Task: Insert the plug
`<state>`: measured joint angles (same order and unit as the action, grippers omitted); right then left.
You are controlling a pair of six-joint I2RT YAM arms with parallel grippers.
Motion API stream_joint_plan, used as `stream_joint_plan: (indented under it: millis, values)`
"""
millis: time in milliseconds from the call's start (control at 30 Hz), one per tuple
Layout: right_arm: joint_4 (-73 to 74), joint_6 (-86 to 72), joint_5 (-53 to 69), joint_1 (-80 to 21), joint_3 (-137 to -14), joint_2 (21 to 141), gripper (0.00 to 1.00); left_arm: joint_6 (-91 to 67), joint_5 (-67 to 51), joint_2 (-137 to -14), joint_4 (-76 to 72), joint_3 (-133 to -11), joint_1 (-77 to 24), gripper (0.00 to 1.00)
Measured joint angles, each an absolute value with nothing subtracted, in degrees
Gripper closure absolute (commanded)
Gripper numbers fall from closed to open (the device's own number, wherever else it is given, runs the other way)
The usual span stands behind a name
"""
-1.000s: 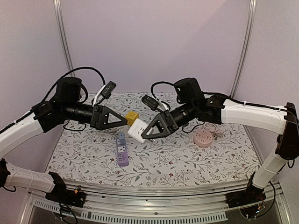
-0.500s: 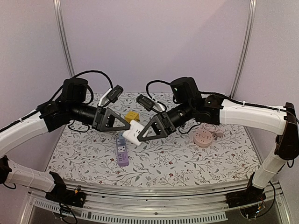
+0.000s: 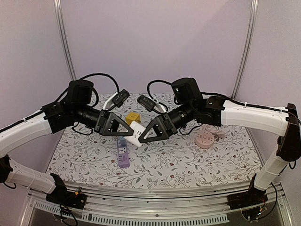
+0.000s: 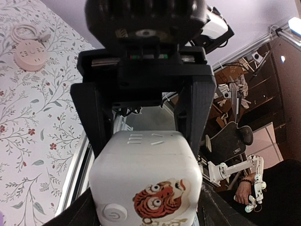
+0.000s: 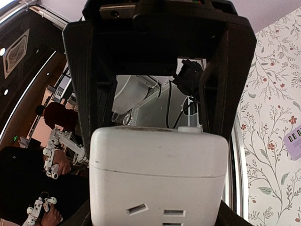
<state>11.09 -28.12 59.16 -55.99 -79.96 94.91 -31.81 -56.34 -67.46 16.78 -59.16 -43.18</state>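
Right claw [image 3: 141,139] is clamped on the one white plug cube [image 3: 136,128], fingers part-spread around its sides, lifted off the table [image 3: 188,165] at centre of the top view. Left claw [image 3: 128,133] straddles the same cube from the opposite side (tiger sticker faces its camera); can't tell if its fingers press. On the table: one purple power strip [image 3: 122,151] lower centre-left, one yellow cube [image 3: 133,116] just above the claws, one pink round socket [image 3: 205,139] at right.

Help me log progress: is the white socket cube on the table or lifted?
Lifted: white socket cube is held clear of the table by the right gripper.
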Motion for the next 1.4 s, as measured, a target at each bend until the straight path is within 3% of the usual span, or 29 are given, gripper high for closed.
stream_joint_plan:
  millis: [333,467,567,667,867,900,933,1400]
  values:
    - [11.29,-27.73,59.53,-55.99,-79.96,94.89,0.86,-31.88,-57.36,-69.8,16.88,-60.71,-43.46,0.46]
    - [11.55,-27.7,59.51,-55.99,-79.96,94.89,0.83,-32.01,-57.6,-70.0,16.93,-60.73,-43.46,0.74]
    - [11.81,-27.66,59.02,-55.96,-79.96,94.89,0.55,-31.68,-57.87,-70.5,17.89,-61.43,-43.46,0.88]
    - [12.03,-27.24,58.52,-55.99,-79.96,94.76,0.37,-30.87,-57.8,-70.78,19.07,-62.19,-43.46,1.0]
    - [12.69,-24.75,53.87,-56.25,-79.81,93.65,0.17,-30.33,-54.83,-71.07,21.76,-64.1,-43.66,1.0]
    - [12.86,-24.45,53.15,-56.25,-79.79,93.58,0.03,-30.44,-54.35,-71.05,22.22,-64.34,-43.66,1.0]
    - [13.06,-23.99,52.36,-56.25,-79.77,93.51,0.01,-30.59,-53.87,-71.05,22.5,-64.53,-43.66,1.0]
    - [21.08,-15.4,40.27,-56.25,-79.37,92.27,0.01,-36.77,-43.92,-70.96,29.26,-66.7,-43.66,1.0]
